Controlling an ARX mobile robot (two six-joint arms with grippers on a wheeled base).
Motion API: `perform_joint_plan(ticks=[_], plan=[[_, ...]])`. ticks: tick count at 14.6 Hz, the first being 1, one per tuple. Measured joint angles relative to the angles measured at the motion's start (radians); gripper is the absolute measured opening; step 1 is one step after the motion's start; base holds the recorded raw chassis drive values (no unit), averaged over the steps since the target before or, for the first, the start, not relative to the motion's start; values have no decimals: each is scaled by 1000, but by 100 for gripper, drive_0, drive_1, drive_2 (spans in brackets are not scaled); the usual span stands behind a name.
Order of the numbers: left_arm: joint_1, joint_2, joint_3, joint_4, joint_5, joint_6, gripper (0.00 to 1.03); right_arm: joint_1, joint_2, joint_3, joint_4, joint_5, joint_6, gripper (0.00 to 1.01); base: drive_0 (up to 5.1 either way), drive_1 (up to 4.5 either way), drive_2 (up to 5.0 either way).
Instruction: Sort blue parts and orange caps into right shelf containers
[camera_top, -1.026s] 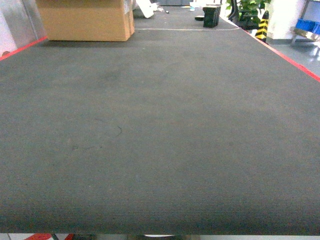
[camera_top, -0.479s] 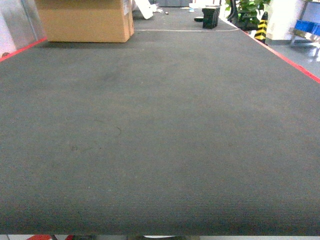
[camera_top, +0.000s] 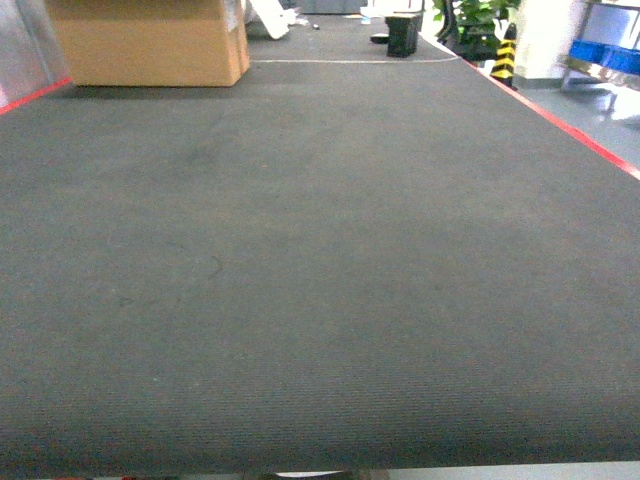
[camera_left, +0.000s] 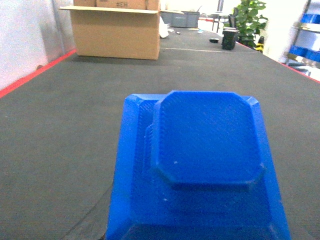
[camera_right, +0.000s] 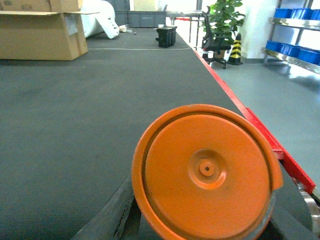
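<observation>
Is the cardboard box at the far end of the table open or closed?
Open: the cardboard box has its top flap folded outward.

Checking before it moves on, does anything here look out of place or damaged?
Nothing stands out. The blue part and the orange cap look intact, and the cardboard box stands upright on the table.

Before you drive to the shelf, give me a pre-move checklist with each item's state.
1. Blue part carried at the left end effector: ok, it fills the left wrist view.
2. Orange cap carried at the right end effector: ok.
3. Grip security on both: cannot tell, fingers hidden.
4. Shelf with blue containers located: ok, far right.
5. Cardboard box out of the way: ok, far left.
</observation>
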Motion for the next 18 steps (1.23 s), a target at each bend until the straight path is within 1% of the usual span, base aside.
perform_joint_plan(ticks=[18], plan=[[0,0,0,0,3,0,42,0,0,0,0,0,0,44,-158,-158,-158]])
